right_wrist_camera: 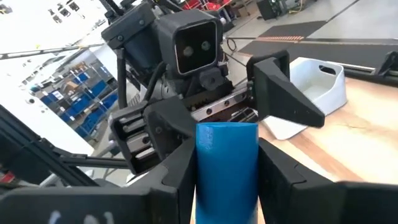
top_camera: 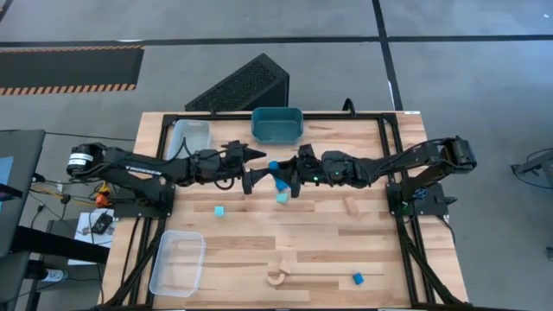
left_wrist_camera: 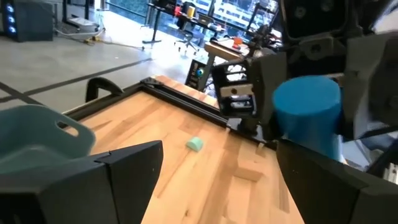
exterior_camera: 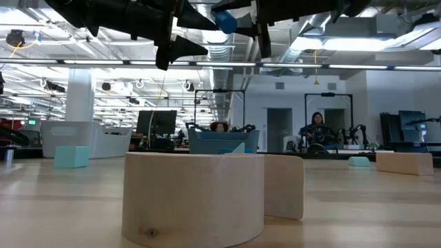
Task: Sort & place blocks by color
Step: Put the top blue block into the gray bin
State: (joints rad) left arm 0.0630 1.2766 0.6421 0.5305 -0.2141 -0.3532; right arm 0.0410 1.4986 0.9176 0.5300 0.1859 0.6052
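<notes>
Right gripper point(top_camera: 288, 179): raised above the table's middle, fingers pinching a blue cylinder block point(right_wrist_camera: 227, 163) between them.
Left gripper point(top_camera: 251, 167): facing the right one, fingers spread wide with the same block beyond the tip of one finger, not touching it.
Pale cyan blocks: one point(top_camera: 220, 211) on the table left of centre, one point(top_camera: 282, 198) under the grippers.
Darker blue block point(top_camera: 357, 278): near the front right edge.
Wooden arch point(top_camera: 276, 276): front centre.
Tan block point(top_camera: 352, 206): right of centre.
Teal tub point(top_camera: 276, 125): far edge.
Clear trays: one point(top_camera: 191, 136) far left, one point(top_camera: 179, 263) near left.
</notes>
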